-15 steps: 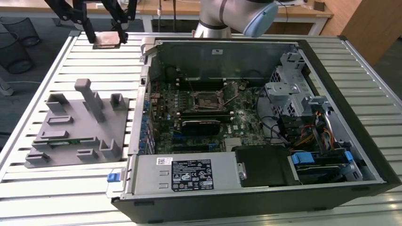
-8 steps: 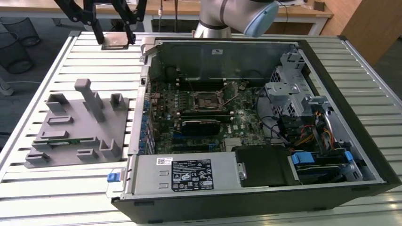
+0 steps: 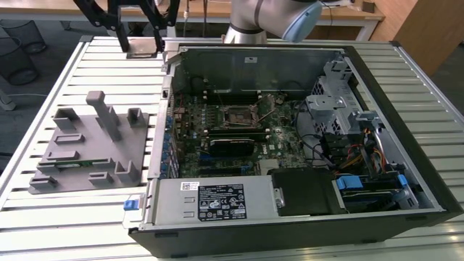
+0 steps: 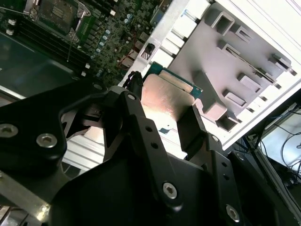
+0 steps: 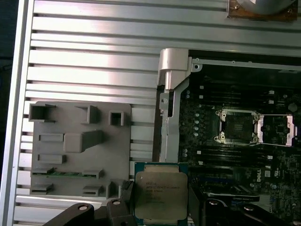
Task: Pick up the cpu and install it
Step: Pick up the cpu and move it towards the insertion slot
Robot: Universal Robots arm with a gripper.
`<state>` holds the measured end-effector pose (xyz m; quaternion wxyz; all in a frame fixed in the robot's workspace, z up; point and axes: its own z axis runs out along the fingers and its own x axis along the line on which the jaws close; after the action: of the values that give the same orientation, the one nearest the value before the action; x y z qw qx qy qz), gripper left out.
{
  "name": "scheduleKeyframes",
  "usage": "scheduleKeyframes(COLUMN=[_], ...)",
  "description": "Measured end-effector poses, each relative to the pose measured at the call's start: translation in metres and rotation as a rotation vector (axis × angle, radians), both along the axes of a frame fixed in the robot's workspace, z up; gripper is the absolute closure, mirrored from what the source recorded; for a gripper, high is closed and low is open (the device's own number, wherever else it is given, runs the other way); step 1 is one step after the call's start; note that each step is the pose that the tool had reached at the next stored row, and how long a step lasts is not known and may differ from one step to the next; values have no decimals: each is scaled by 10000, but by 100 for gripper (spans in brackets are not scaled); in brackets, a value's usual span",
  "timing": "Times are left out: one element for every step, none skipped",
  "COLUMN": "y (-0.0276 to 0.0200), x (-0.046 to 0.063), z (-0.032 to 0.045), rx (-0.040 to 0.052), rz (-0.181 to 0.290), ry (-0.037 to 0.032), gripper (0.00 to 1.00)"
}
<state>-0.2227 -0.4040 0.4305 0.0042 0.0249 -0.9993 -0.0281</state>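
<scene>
The exterior view looks steeply down from high; both wrist views face down, sharing the computer case [image 5: 173, 89] and grey fixture [image 5: 120, 155].

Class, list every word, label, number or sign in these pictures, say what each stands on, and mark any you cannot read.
Printed lines on the cpu, held in the gripper: too small to read.
Black label on the power supply: too small to read.
White sticker beside it: too small to read.
White print on the motherboard: blurred.
Nothing can be quoted.
</scene>
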Motion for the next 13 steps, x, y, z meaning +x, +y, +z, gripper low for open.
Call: scheduleKeyframes(y=[0, 1, 1, 2, 2, 4, 5, 5, 5, 6, 6, 7, 9], x=[36, 54, 71, 90, 107, 121, 133, 144, 156, 167, 180, 197, 214], z=[-4, -7, -8, -10, -12, -15, -16, -18, -21, -23, -25, -29, -32], rx=[0, 1, 1, 0, 0, 1, 0, 0, 1, 2, 2, 3, 3], rz=[1, 1, 1, 0, 1, 1, 0, 0, 0, 0, 0, 0, 0], ry=[0, 0, 0, 1, 0, 0, 1, 1, 1, 0, 1, 0, 1], gripper=[46, 46, 46, 46, 46, 46, 46, 46, 46, 46, 46, 46, 46])
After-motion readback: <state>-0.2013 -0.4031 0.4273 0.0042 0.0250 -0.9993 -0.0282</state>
